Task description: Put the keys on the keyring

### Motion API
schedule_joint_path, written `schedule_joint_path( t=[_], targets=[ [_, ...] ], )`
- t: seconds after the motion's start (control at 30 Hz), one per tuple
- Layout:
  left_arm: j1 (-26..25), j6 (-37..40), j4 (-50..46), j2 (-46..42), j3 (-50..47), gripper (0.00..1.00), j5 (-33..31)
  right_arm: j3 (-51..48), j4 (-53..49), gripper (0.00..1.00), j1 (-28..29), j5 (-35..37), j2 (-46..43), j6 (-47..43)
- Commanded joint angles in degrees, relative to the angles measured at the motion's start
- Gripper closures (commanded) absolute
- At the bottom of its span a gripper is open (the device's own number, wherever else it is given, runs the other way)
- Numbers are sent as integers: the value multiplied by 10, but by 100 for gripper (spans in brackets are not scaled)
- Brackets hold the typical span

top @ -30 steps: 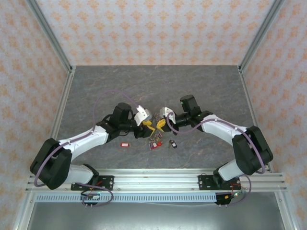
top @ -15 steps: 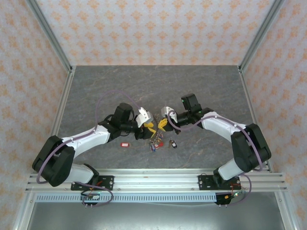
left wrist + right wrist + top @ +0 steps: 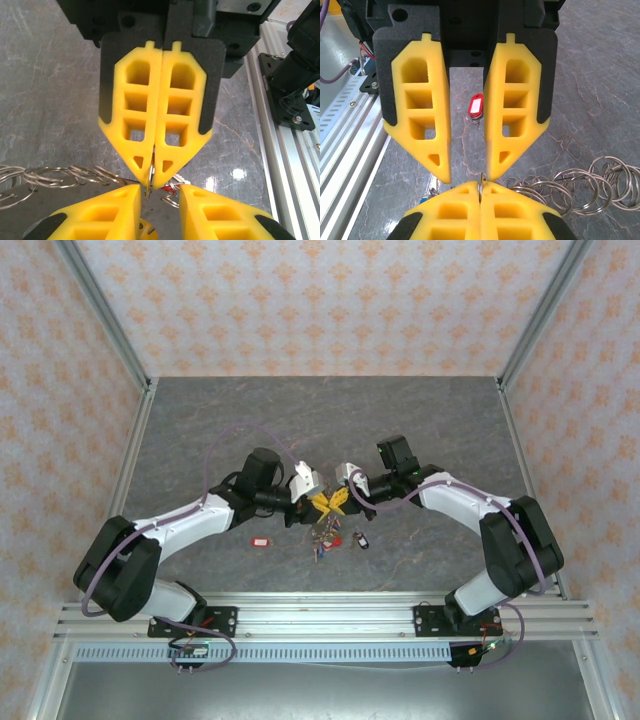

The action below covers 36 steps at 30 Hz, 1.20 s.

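Observation:
My right gripper (image 3: 481, 186) is shut on a thin metal ring of the keyring (image 3: 590, 186), whose silvery loops trail off to one side (image 3: 50, 176). The bunch with small red and blue tags (image 3: 322, 535) hangs below both grippers. My left gripper (image 3: 160, 189) faces the right gripper (image 3: 152, 181) tip to tip, open with a narrow gap. The held ring's edge lies in that gap, close to one finger. One key with a red tag (image 3: 476, 106) lies on the table (image 3: 261, 541). The other key, with a dark tag (image 3: 361, 540), lies to the right of the bunch.
The grey stone-patterned table (image 3: 420, 420) has metal posts at its corners and patterned walls around it. An aluminium rail (image 3: 320, 618) with both arm bases runs along the near edge. A purple cable (image 3: 225, 440) loops over the left arm.
My left gripper has moved right and closed in on the right gripper's tips, and its jaws have narrowed. The right gripper has kept its hold on the ring.

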Motion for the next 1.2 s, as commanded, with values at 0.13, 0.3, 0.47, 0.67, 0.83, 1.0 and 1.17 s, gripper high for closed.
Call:
schedule_joint_path(
  t=[0.13, 0.3, 0.47, 0.67, 0.83, 1.0, 1.17],
  targets=[
    [6, 48, -57, 11, 26, 71, 18, -5, 35, 100, 0, -36, -22, 3],
    [6, 35, -25, 8, 14, 68, -18, -9, 35, 100, 0, -40, -25, 4],
    [5, 28, -7, -1, 9, 71, -32, -2, 30, 100, -1, -51, -21, 5],
    [2, 22, 6, 8, 13, 75, -26, 7, 23, 100, 0, -68, -15, 7],
    [0, 31, -14, 17, 27, 87, -14, 7, 20, 100, 0, -66, -17, 9],
    [-3, 37, -20, 8, 26, 100, -26, -1, 14, 100, 0, -28, -27, 8],
    [-3, 26, 2, -4, 15, 100, -48, -42, 31, 91, -1, 64, -61, 5]
  ],
)
